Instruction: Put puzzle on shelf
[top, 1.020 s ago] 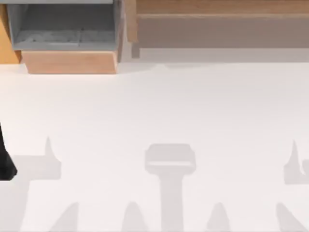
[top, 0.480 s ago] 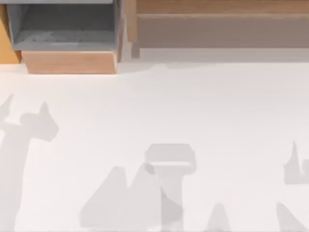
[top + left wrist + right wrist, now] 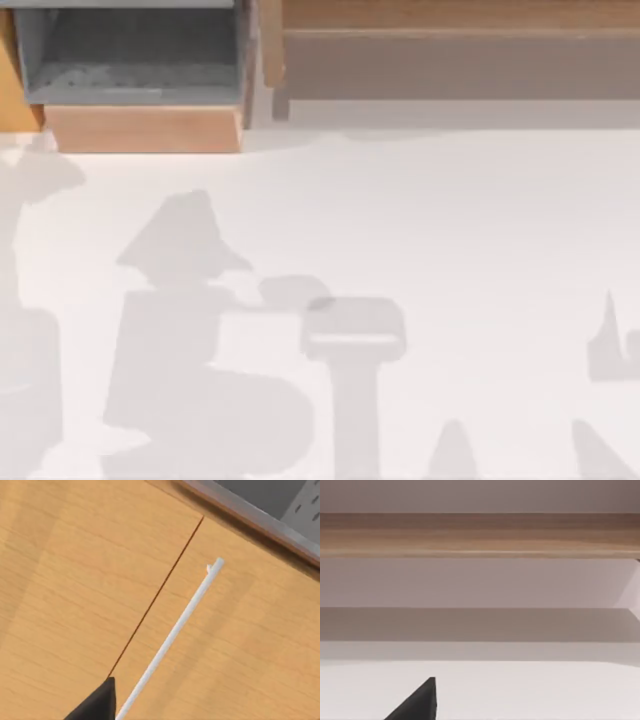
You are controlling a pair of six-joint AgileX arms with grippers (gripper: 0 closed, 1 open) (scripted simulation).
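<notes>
Across the lower left of the floor (image 3: 450,220), arm shadows now spread wider than before; neither hand's grip can be told.

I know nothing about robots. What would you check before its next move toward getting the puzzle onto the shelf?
1. Where the puzzle is, held or not: cannot tell.
2. The right tool faces the shelf: ok.
3. The left tool faces the shelf: not ok; it looks at a wooden panel with a white bar.
4. The floor in front of the shelf is unobstructed: ok.
</notes>
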